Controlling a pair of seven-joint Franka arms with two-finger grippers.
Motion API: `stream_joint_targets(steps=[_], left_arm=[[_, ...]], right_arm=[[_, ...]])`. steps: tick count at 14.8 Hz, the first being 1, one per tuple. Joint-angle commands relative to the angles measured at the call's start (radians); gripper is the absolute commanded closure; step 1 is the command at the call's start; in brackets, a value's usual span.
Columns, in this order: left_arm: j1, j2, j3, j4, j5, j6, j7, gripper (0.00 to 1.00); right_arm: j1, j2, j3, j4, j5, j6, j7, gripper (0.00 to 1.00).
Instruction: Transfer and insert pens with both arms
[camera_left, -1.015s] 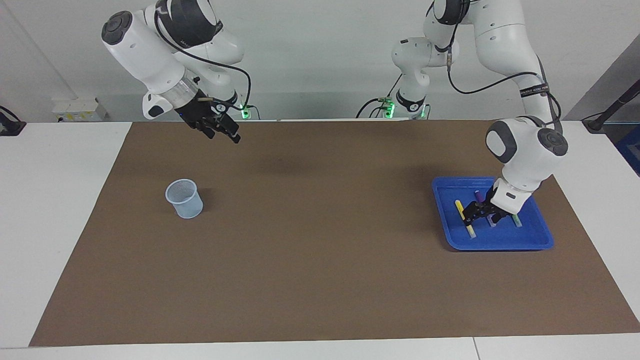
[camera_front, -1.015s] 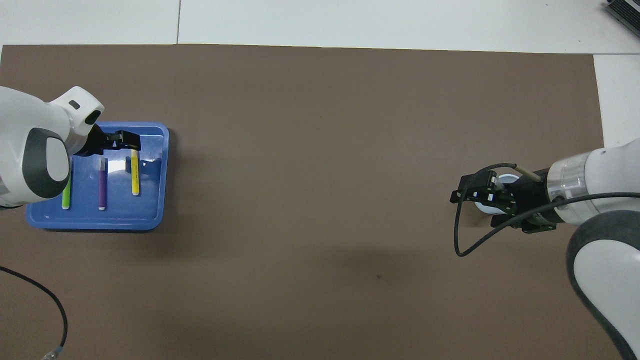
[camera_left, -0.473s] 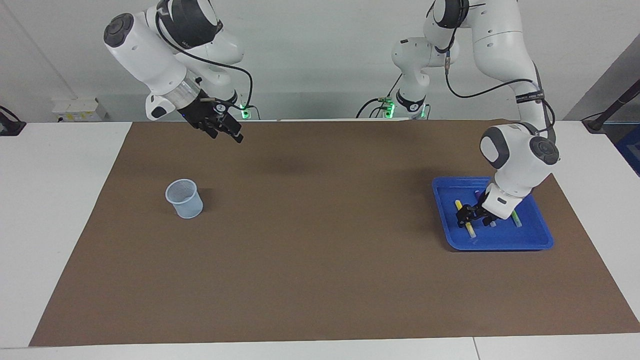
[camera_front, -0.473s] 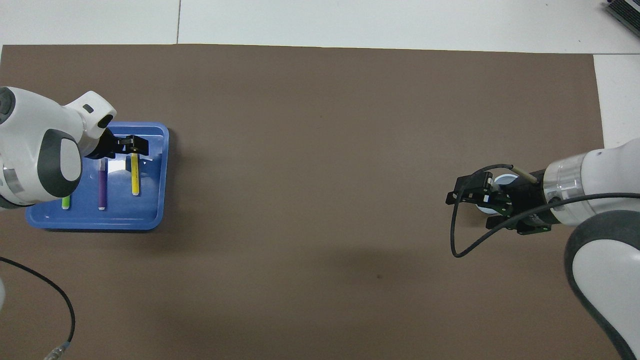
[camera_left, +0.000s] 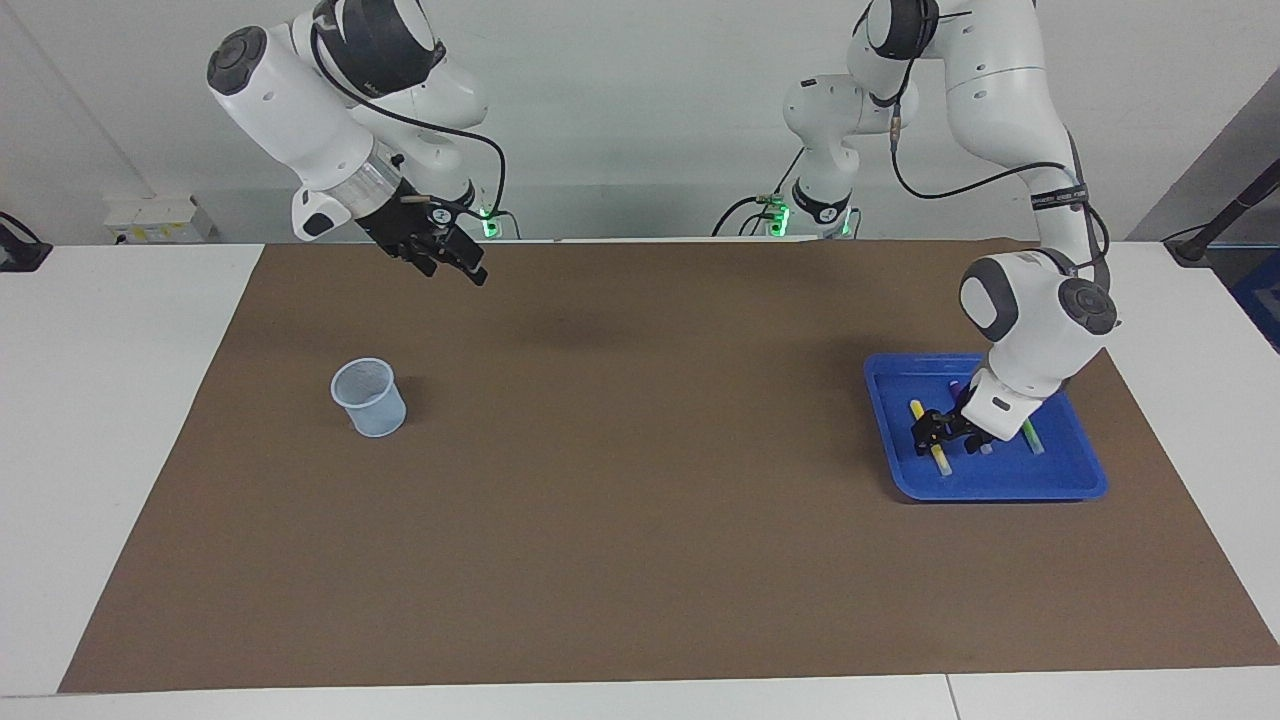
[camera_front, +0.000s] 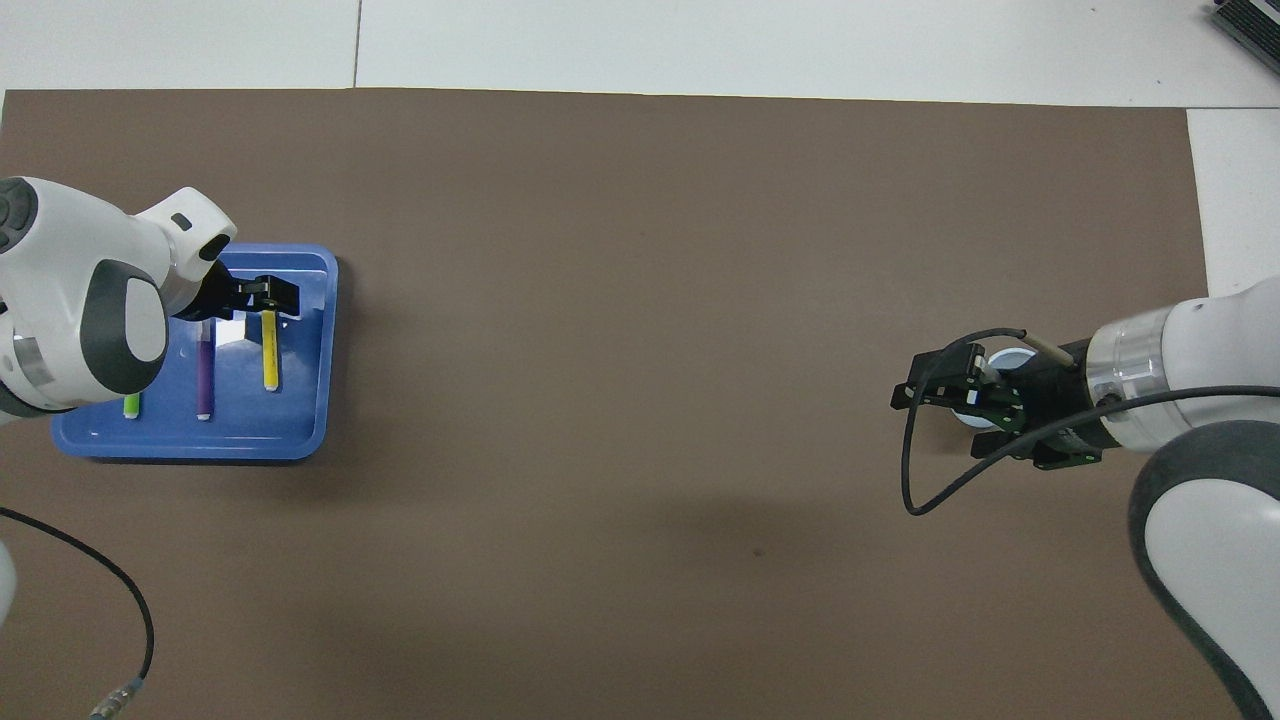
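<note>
I take the blue tray (camera_left: 1070, 485) as my landmark: inside it my left gripper (camera_left: 932, 432) sits low with its jaws straddling the yellow pen (camera_front: 269, 360), though I cannot tell whether they have bitten yet. The purple pen (camera_front: 204, 375) and green pen (camera_front: 131, 405) lie parallel alongside, spaced for single picks. Well apart, toward the right arm's end of the counter, my right gripper (camera_left: 455, 262) waits raised with jaws wide, over the plastic cup (camera_left: 370, 398), I judge ready for the handover.

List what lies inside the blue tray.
In the blue tray lie three pens side by side: yellow pen, purple pen and green pen. The left hand is down at the yellow pen; the arm covers most of the green.
</note>
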Motion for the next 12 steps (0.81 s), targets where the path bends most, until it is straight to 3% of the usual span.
stream_joint_targets(steps=[1,5,8,12], left_arm=[[0.003,0.009,0.004,0.002,-0.026,0.013,0.034,0.22],[0.0,0.009,0.004,0.004,-0.04,0.016,0.036,0.41],[0.0,0.011,0.004,0.004,-0.04,0.019,0.04,0.64],[-0.001,0.011,0.004,0.004,-0.04,0.019,0.042,0.83]], right_arm=[[0.0,-0.029,0.002,-0.034,0.026,0.026,0.015,0.0],[0.0,-0.028,0.002,-0.034,0.032,0.035,0.015,0.0],[0.008,-0.02,0.004,-0.035,0.159,0.112,0.108,0.0],[0.127,-0.015,0.004,-0.051,0.175,0.205,0.209,0.0]])
